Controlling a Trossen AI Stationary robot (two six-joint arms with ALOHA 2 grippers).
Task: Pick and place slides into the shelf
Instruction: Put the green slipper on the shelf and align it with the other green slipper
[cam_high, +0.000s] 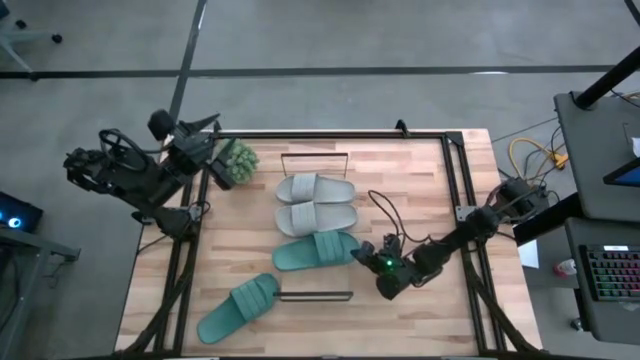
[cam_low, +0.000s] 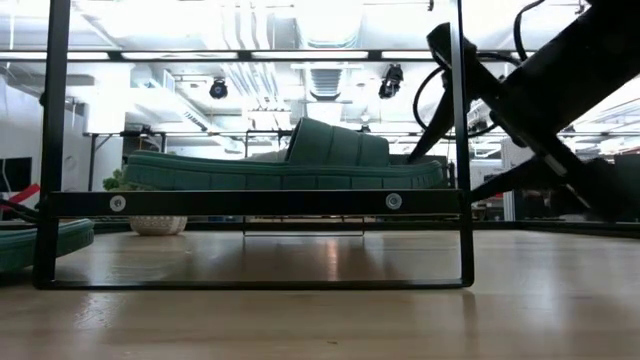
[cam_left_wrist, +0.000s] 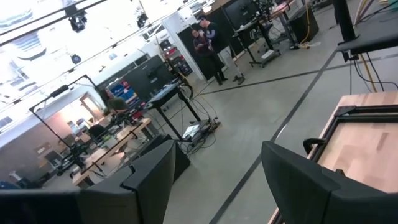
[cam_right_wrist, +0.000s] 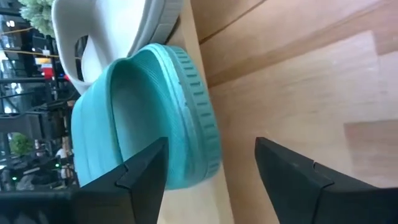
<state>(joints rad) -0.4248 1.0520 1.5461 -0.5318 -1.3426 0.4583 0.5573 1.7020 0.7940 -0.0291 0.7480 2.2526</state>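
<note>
Two grey sandals (cam_high: 315, 203) and one green sandal (cam_high: 316, 251) lie side by side on the shelf (cam_high: 315, 156) at mid-table. At the green sandal's 3 o'clock end, the right gripper (cam_high: 372, 262) sits with fingers spread, one finger over the sole's edge, clamping nothing. The second green sandal (cam_high: 237, 308) lies at 7 o'clock on the table (cam_high: 420, 190). The left gripper (cam_left_wrist: 214, 180), released, waits at 10 o'clock beside a potted plant (cam_high: 238, 160).

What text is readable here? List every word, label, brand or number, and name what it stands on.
None can be read.
Teal-green slides, grey slides: no visible brand or marking.
Shelf: bare, only screws.
Keyboard beside the table: keys too small to read.
Background shelves in the left wrist view: coloured items, too blurred.
</note>
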